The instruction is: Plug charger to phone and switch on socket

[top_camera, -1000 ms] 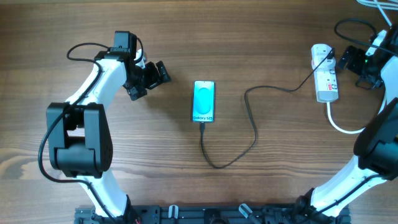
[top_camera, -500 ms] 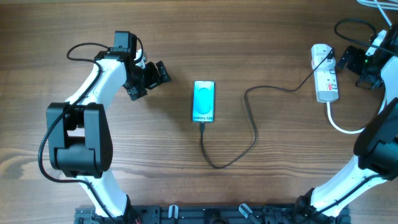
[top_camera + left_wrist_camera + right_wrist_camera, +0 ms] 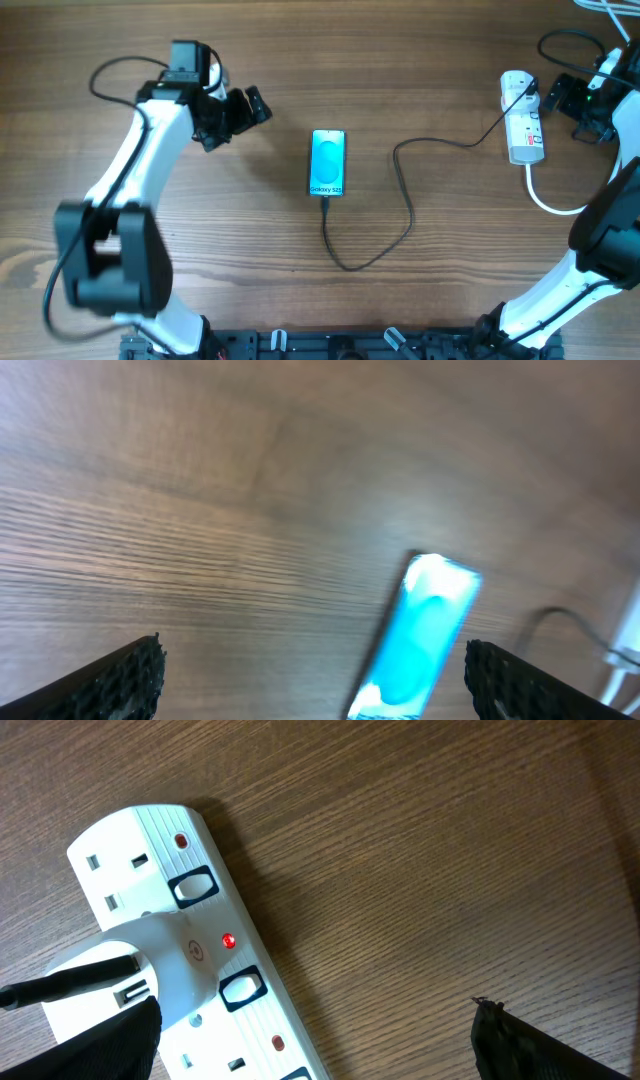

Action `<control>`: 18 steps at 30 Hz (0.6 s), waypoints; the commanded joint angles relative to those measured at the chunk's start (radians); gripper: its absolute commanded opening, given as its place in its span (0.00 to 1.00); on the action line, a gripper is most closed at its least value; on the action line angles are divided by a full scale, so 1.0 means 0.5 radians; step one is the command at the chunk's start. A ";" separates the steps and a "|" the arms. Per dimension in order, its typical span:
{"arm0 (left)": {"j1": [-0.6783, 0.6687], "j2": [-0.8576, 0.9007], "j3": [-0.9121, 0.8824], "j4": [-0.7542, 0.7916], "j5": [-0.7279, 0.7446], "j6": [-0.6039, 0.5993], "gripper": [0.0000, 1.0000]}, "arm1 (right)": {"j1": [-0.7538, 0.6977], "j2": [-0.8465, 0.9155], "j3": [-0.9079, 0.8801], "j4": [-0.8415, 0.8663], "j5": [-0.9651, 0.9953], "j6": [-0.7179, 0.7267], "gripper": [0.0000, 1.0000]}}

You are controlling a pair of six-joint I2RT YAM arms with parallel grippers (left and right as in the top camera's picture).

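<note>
The phone lies flat mid-table with a teal screen; it also shows in the left wrist view. The thin black charger cable runs from the phone's near end, loops right and reaches the white socket strip at the far right. In the right wrist view the socket has a white adapter plugged in and one red light lit. My left gripper is open and empty, left of the phone. My right gripper is open and empty, just right of the socket.
A thick white cord curves from the socket's near end toward the right arm. More cables hang at the far right corner. The arms' base rail runs along the front edge.
My left arm has lifted almost straight up, with its gripper still open. The right arm, phone, cable and socket have not moved.
</note>
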 commanded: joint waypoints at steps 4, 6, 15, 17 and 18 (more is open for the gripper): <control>-0.098 -0.419 -0.064 0.294 -0.125 0.491 1.00 | -0.007 -0.028 -0.005 0.009 -0.032 -0.025 1.00; -0.137 -0.478 -0.211 0.515 -0.146 0.490 1.00 | -0.007 -0.028 -0.005 0.009 -0.031 -0.026 1.00; -0.218 -0.739 -1.477 1.761 -0.147 0.459 1.00 | -0.007 -0.028 -0.005 0.009 -0.032 -0.026 1.00; -0.218 -0.829 -1.717 1.890 -0.148 0.459 1.00 | -0.007 -0.028 -0.005 0.010 -0.032 -0.025 1.00; -0.218 -0.894 -1.859 1.981 -0.172 0.442 1.00 | -0.007 -0.028 -0.005 0.010 -0.031 -0.025 1.00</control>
